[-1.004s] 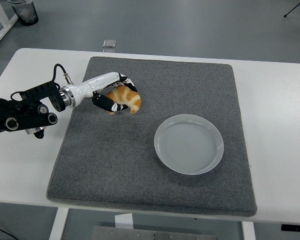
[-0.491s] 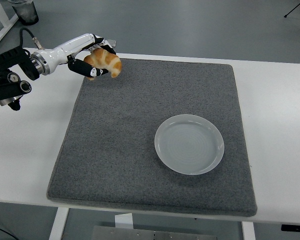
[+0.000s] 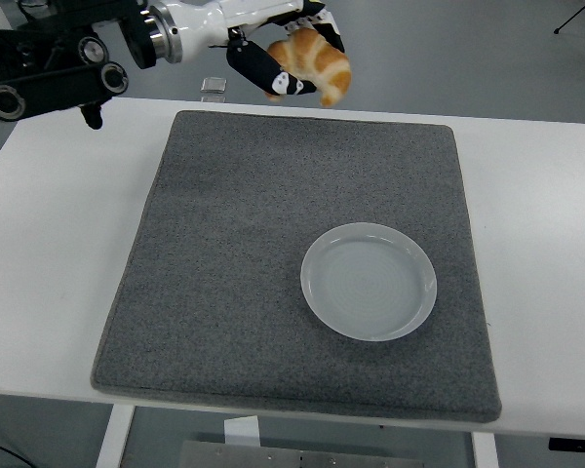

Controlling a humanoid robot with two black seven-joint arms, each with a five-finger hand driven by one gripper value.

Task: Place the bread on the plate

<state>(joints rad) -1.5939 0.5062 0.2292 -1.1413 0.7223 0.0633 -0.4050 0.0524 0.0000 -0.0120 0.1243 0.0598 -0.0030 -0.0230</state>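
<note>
Head view: curved, golden bread (image 3: 314, 60)

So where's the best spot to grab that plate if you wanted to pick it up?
Take the plate by its raised rim, best at the near edge, coming from the table's front with fingers sliding under the lip. It lies flat and shallow on the mat, so there is nothing else to pinch. The left robot hand is busy holding the bread.
</note>
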